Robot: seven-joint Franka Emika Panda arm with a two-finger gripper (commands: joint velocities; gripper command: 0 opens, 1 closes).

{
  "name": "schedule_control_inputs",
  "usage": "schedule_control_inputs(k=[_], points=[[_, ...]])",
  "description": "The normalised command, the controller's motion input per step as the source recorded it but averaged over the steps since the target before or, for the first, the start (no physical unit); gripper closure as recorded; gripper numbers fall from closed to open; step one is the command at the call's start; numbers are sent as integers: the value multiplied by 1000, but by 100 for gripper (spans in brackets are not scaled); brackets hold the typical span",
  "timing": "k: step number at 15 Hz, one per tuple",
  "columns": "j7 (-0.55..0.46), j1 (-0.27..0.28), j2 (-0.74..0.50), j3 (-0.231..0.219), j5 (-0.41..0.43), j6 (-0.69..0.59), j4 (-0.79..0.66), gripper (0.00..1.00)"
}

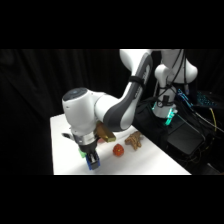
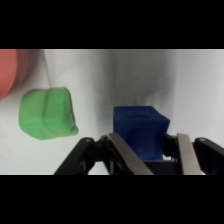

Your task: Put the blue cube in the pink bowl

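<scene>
The gripper is clamped on the blue cube at the lift step; next, carry it to the pink bowl.

A white table is seen lit brightly from above, its surface taken as the landmark for all else. Behind and to the left of the table, a black curtain in hanging folds closes off the room, so that no wall, floor or window is shown. To the right of the table, dark equipment with trailing cables and a small green-lit part is visible.
</scene>
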Motion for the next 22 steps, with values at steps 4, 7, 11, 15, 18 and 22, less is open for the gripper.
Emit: schedule_control_inputs(k=[4,7,11,15,18,22], points=[[39,6,-521,-24,-54,-119,-402,78],[12,-36,-536,-7,-57,-16,-509,78],[-42,-108,-541,-9,-22,109,-603,78],[-153,-180,-470,-29,32,258,-582,78],[-255,-218,-352,-48,115,277,-447,78],[-276,-187,-242,-43,176,204,-294,78]])
